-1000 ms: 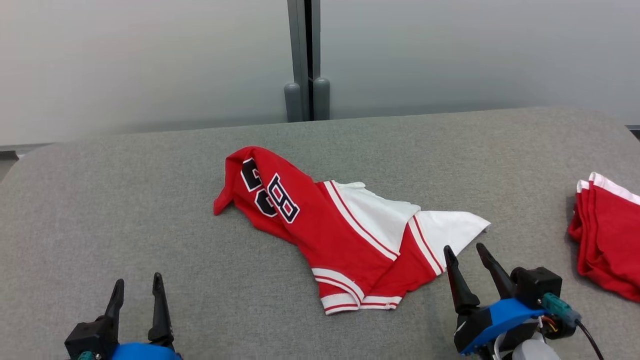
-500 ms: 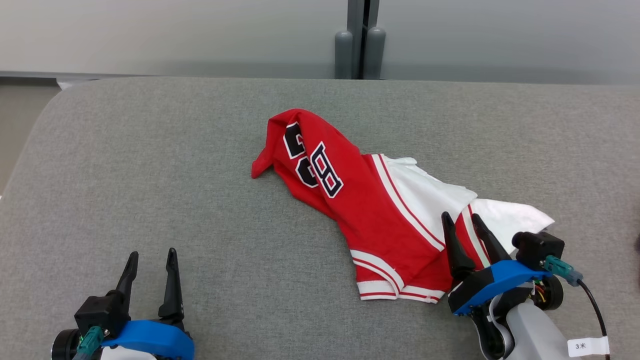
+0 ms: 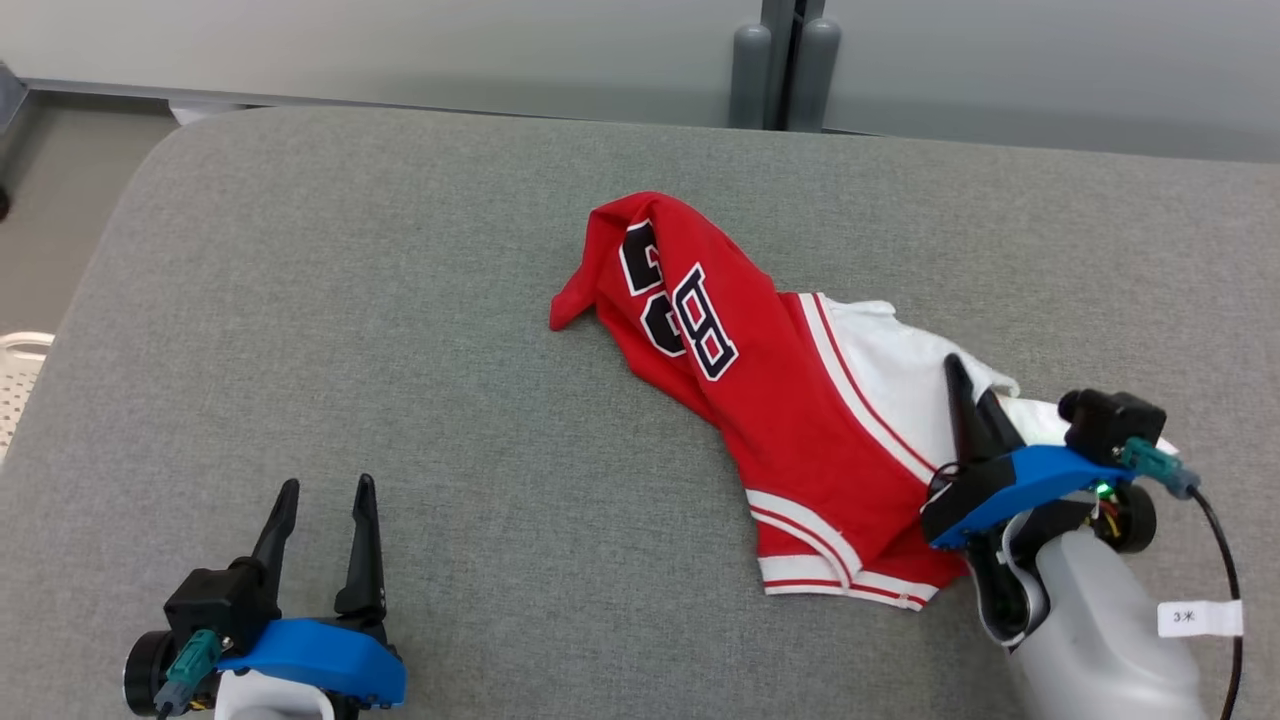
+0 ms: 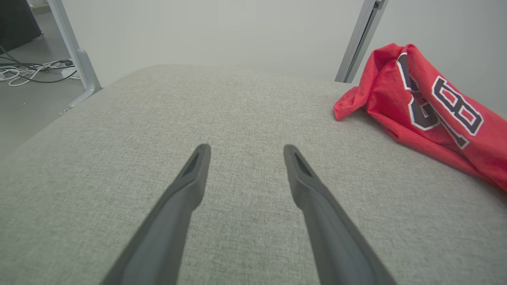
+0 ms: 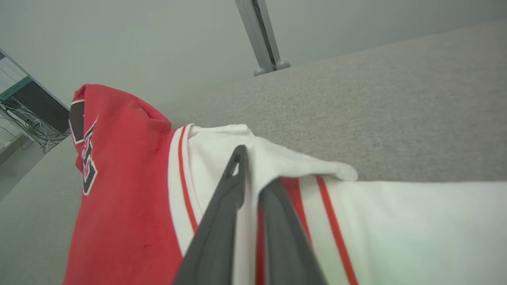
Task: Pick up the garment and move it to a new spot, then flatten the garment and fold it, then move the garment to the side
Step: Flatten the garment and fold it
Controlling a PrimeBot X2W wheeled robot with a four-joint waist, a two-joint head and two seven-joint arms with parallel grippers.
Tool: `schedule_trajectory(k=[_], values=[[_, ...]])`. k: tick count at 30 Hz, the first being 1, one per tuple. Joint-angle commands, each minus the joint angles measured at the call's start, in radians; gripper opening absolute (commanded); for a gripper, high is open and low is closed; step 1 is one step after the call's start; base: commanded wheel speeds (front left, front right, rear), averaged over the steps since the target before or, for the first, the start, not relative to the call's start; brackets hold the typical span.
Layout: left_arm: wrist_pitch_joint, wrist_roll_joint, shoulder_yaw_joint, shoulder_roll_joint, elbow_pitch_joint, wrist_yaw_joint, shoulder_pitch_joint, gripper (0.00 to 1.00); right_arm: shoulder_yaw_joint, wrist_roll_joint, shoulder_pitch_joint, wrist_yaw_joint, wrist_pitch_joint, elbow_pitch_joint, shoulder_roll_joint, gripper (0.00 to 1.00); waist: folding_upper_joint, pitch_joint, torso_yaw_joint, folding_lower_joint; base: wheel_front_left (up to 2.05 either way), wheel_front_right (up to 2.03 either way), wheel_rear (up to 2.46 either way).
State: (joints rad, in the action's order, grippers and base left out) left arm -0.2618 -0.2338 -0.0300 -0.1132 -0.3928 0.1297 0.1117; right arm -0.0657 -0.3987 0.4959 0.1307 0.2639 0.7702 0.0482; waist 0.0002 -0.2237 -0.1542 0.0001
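Note:
The garment is a crumpled red jersey with white panels, red stripes and dark numerals, lying right of centre on the grey padded table. My right gripper sits on its white right part, fingers nearly together and pinching a raised fold of white cloth. The right wrist view shows the two fingers squeezing that fold of the garment. My left gripper stands open over bare table at the lower left, well apart from the jersey. In the left wrist view the garment lies off to the right of my left gripper.
Two grey posts stand behind the table's far edge against a pale wall. The table's rounded left corner drops to the floor, where a white object shows. Cables lie on the floor beyond the table.
The head camera has shifted. My right gripper has moved forward onto the garment's white part and its fingers have closed on a fold. The left gripper stays open.

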Motion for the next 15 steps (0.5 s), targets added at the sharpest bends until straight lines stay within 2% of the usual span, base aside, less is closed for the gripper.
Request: schedule_trajectory(k=[1,5,10,15], values=[[-0.004,-0.002,-0.004,-0.001,-0.002,0.002,0.017,1.0,0.013,0.02,0.024,0.0,0.001,-0.003,0.005,0.0,-0.0002,-0.005,-0.007,-0.0001,0.0,0.0,0.0],[-0.005,-0.018,-0.026,0.002,-0.013,0.002,0.014,1.0,0.117,0.169,0.107,0.0,0.001,-0.036,0.005,0.0,-0.0002,-0.009,-0.034,-0.0001,0.0,0.0,0.0],[-0.005,-0.03,-0.057,0.009,-0.029,0.002,0.001,1.0,0.231,0.43,0.28,0.0,0.002,-0.103,0.004,0.0,-0.0002,0.003,-0.074,-0.0001,0.0,0.0,0.0],[-0.005,-0.037,-0.088,0.025,-0.051,0.002,-0.009,1.0,0.242,0.669,0.492,0.0,-0.009,-0.14,0.03,0.0,-0.0002,0.033,-0.127,-0.0001,0.0,0.0,0.0]])
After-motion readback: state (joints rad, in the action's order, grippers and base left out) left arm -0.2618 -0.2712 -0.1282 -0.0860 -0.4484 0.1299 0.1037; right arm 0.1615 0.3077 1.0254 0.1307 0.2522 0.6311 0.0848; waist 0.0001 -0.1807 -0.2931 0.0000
